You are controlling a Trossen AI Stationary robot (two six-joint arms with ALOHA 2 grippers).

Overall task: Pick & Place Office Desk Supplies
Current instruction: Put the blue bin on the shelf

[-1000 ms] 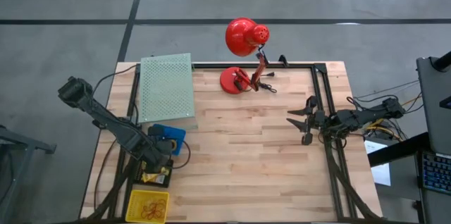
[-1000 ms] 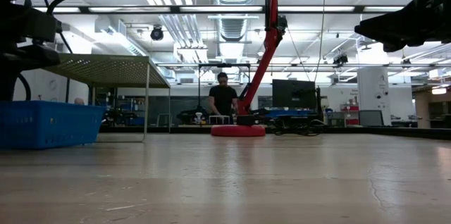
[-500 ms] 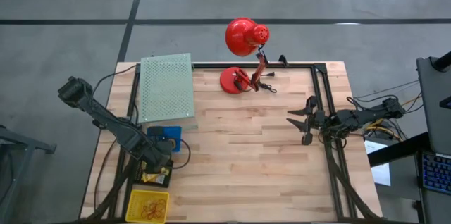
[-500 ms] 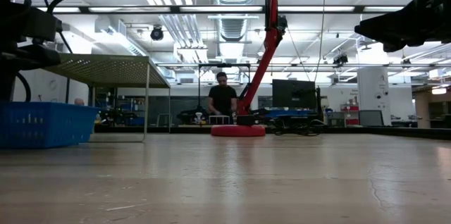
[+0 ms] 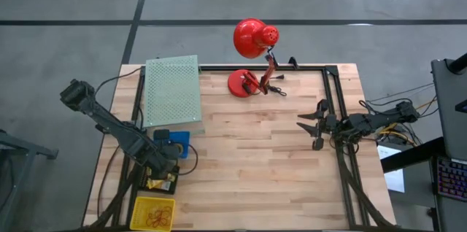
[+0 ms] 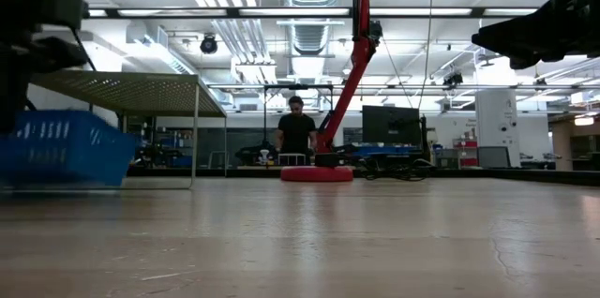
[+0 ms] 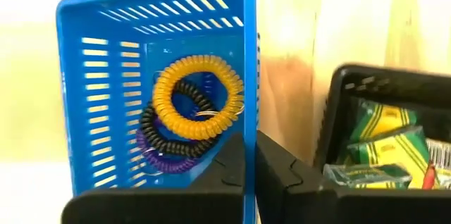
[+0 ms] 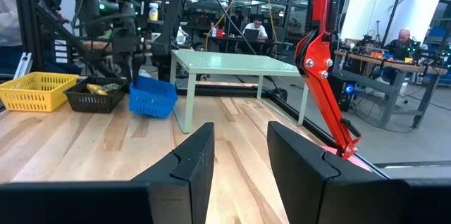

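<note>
Left wrist view — left claw pinching blue basket rim, basket tilted.

The table is pale jointed wood planks, matt and smooth. The blue basket is slotted plastic with a slight sheen, holding springy coiled plastic rings. The shelf looks like perforated metal. The lamp is glossy red.
</note>
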